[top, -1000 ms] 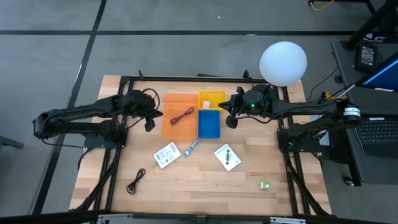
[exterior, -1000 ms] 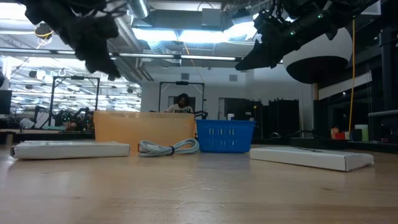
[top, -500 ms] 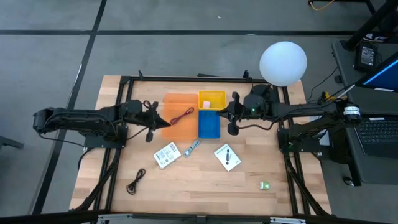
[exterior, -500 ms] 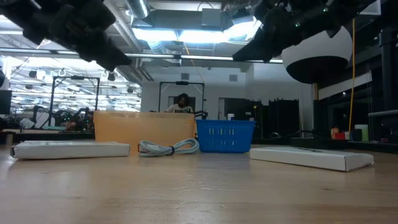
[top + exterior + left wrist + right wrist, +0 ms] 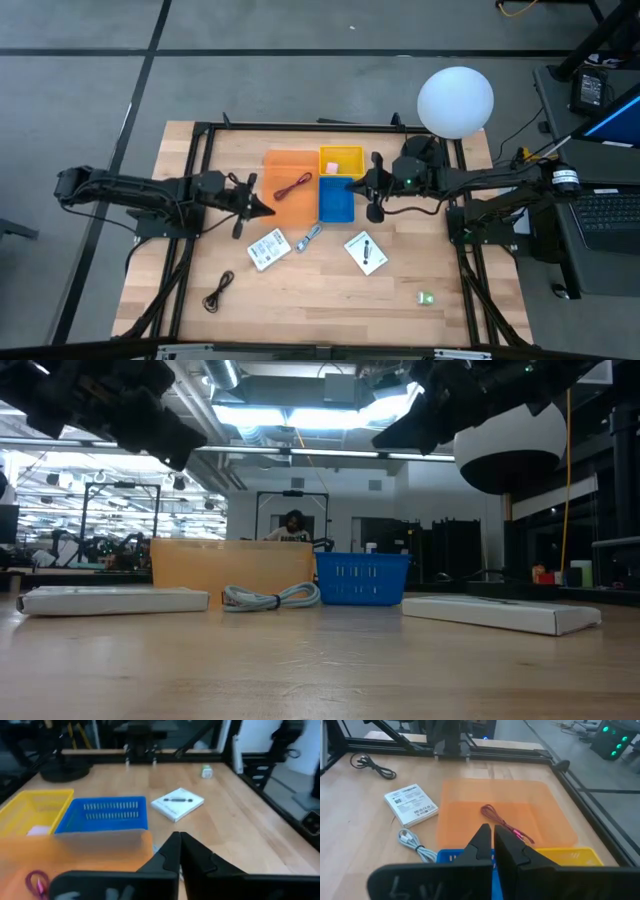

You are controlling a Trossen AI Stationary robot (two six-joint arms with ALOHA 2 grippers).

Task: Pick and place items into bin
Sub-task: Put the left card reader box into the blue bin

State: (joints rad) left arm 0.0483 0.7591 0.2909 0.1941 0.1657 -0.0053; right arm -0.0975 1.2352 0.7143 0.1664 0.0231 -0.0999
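Wooden table (image 5: 320,290) — left gripper (image 5: 268,208), right gripper (image 5: 352,183) closed.

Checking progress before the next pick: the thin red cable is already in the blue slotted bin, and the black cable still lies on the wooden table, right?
Not quite. The thin red cable lies in the flat orange tray, not in the blue slotted bin, which looks empty; the high view and the right wrist view both show it. The thin black cable does lie on the wooden table.
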